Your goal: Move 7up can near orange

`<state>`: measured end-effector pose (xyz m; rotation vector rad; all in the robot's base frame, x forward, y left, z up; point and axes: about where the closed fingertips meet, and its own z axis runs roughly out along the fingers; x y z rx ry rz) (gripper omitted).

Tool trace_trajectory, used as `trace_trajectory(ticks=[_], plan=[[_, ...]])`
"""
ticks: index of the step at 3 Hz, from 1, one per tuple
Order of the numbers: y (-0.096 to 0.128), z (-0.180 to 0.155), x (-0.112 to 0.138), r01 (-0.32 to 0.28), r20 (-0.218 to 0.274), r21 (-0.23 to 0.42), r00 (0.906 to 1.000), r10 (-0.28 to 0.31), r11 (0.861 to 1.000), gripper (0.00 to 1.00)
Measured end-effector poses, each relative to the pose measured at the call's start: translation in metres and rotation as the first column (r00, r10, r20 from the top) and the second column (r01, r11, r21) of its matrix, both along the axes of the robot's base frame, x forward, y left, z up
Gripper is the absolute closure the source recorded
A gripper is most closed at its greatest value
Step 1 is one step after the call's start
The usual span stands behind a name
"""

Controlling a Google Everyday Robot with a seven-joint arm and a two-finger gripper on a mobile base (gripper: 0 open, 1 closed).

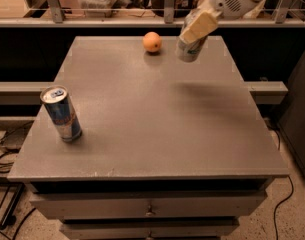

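One tool (196,30), upper right, is gripping the 7up can (188,50) mid-wall near the orange (152,42); likely light, dentable.

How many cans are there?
2. The 7up can is held tilted in the pincer, above the table at its far right, near the orange. The blue-and-silver can stands near left.
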<state>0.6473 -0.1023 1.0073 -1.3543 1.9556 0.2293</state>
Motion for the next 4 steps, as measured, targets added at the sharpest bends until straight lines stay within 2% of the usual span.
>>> trace_trajectory(ticks=[1, 2, 3, 4], plan=[[0.011, -0.009, 0.042, 0.071, 0.003, 0.027, 0.9975, -0.071, 0.997, 1.0], [0.006, -0.024, 0.076, 0.153, -0.02, 0.054, 0.9881, -0.153, 0.987, 1.0], [-0.002, -0.039, 0.1, 0.188, -0.052, 0.095, 0.9816, -0.184, 0.978, 1.0], [-0.002, -0.054, 0.117, 0.182, -0.079, 0.128, 0.9817, -0.173, 0.975, 1.0]])
